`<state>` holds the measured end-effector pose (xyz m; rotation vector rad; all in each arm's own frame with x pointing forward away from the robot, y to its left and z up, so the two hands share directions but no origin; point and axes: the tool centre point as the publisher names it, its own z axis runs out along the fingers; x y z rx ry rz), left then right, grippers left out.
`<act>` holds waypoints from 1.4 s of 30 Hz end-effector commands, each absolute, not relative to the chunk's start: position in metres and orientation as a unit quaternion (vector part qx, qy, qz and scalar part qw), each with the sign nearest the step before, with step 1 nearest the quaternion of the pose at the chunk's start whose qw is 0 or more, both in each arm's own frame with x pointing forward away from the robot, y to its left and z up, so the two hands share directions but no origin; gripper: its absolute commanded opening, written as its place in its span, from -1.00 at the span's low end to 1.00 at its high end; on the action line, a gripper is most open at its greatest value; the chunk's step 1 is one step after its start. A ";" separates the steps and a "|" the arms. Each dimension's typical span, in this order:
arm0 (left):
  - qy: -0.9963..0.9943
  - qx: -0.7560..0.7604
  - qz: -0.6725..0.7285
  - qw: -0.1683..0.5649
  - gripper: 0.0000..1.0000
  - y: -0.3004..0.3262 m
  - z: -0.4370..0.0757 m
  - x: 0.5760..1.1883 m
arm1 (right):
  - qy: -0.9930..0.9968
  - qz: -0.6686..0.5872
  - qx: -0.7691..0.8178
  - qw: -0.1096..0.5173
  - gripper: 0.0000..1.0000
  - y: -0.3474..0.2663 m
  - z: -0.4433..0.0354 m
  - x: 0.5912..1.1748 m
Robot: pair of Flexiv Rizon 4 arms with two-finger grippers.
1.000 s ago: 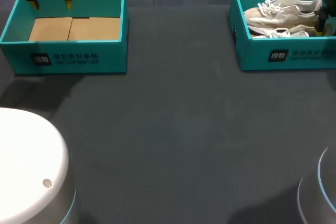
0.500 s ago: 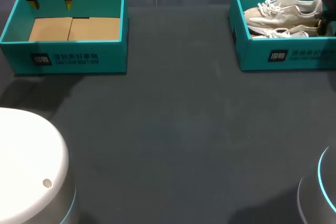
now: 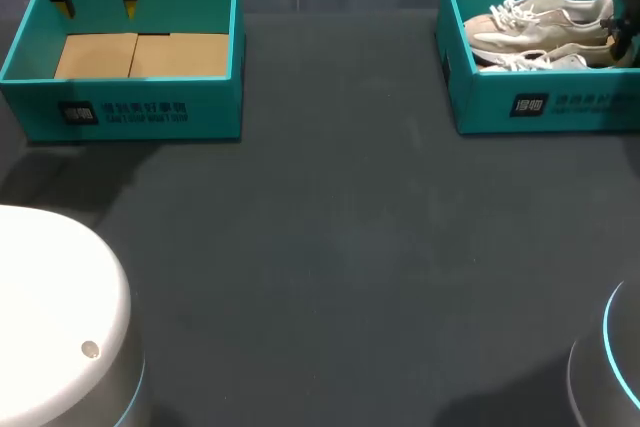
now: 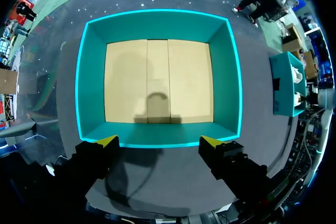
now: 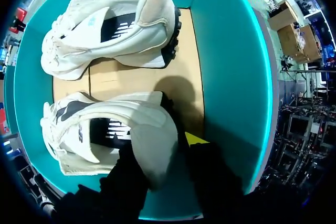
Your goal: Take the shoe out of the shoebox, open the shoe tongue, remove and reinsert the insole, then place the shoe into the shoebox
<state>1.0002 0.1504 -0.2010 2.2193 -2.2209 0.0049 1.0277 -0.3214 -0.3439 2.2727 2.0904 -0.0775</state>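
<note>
So the right end effector straddles the heel of the near shoe, down inside the shoebox. Can't tell if it's clamped. The shoe looks light with a squishy upper, so the stiff heel's the best grab. The left end effector hangs spread open, well apart from that shoebox.

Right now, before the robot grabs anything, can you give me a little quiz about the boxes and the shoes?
1. True or false: the teal cardboard shoebox on the left has a shoe in it.
2. How many pale lace-up sneakers lie in the teal cardboard shoebox on the right? A: one. B: two. C: three.
3. Fill in the gap: the left arm's jaws, hanging above the near wall of the left shoebox, are ____ (open or shut).

Key: 1 false, it is empty. 2 B. 3 open.
</note>
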 end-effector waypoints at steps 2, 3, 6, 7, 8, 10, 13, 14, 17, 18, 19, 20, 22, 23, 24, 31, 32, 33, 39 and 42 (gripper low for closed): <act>-0.707 0.707 0.001 0.001 1.00 0.150 -0.201 1.000 | 0.672 -0.024 0.739 0.039 -1.00 -0.316 -0.321 1.021; -0.707 0.707 0.001 0.001 1.00 0.150 -0.201 1.000 | 0.671 -0.024 0.740 0.040 -1.00 -0.317 -0.318 1.022; -0.707 0.707 0.001 0.001 1.00 0.150 -0.201 1.000 | 0.669 -0.023 0.741 0.042 -1.00 -0.317 -0.309 1.023; -0.707 0.707 0.001 0.001 1.00 0.150 -0.201 1.000 | 0.668 -0.022 0.743 0.044 -1.00 -0.317 -0.305 1.023; -0.707 0.707 0.001 0.001 1.00 0.150 -0.201 1.000 | 0.667 -0.022 0.743 0.044 -1.00 -0.317 -0.304 1.023; -0.707 0.707 0.001 0.001 1.00 0.150 -0.201 1.000 | 0.666 -0.021 0.745 0.045 -1.00 -0.318 -0.298 1.024; -0.707 0.707 0.001 0.001 1.00 0.150 -0.201 1.000 | 0.663 -0.020 0.747 0.047 -1.00 -0.320 -0.288 1.025; -0.707 0.707 0.001 0.001 1.00 0.150 -0.201 1.000 | 0.662 -0.020 0.748 0.048 -1.00 -0.320 -0.287 1.025; -0.707 0.707 0.001 0.001 1.00 0.150 -0.201 1.000 | 0.659 -0.020 0.750 0.050 -1.00 -0.322 -0.277 1.025; -0.707 0.707 0.001 0.001 1.00 0.150 -0.201 1.000 | 0.658 -0.020 0.751 0.051 -1.00 -0.322 -0.274 1.024; -0.707 0.707 0.001 0.001 1.00 0.150 -0.201 1.000 | 0.658 -0.019 0.751 0.052 -1.00 -0.323 -0.271 1.024; -0.707 0.707 0.001 0.001 1.00 0.150 -0.201 1.000 | 0.657 -0.019 0.752 0.052 -1.00 -0.323 -0.269 1.024; -0.707 0.707 0.001 0.001 1.00 0.150 -0.201 1.000 | 0.656 -0.019 0.753 0.052 -1.00 -0.324 -0.263 1.024; -0.707 0.707 0.001 0.001 1.00 0.150 -0.201 1.000 | 0.655 -0.019 0.753 0.052 -1.00 -0.324 -0.259 1.024; -0.707 0.707 0.001 0.001 1.00 0.150 -0.201 1.000 | 0.655 -0.019 0.754 0.053 -1.00 -0.325 -0.256 1.024; -0.707 0.707 0.001 0.001 1.00 0.150 -0.201 1.000 | 0.651 -0.017 0.756 0.059 -1.00 -0.334 -0.234 1.029; -0.707 0.707 0.001 0.001 1.00 0.150 -0.201 1.000 | 0.651 -0.017 0.756 0.059 -1.00 -0.335 -0.232 1.029; -0.707 0.707 0.001 0.001 1.00 0.150 -0.201 1.000 | 0.651 -0.016 0.756 0.060 -1.00 -0.336 -0.228 1.029; -0.707 0.707 0.001 0.001 1.00 0.150 -0.201 1.000 | 0.650 -0.013 0.758 0.059 -1.00 -0.341 -0.212 1.032; -0.707 0.707 0.001 0.001 1.00 0.150 -0.201 1.000 | 0.646 -0.016 0.761 0.060 -1.00 -0.344 -0.203 1.033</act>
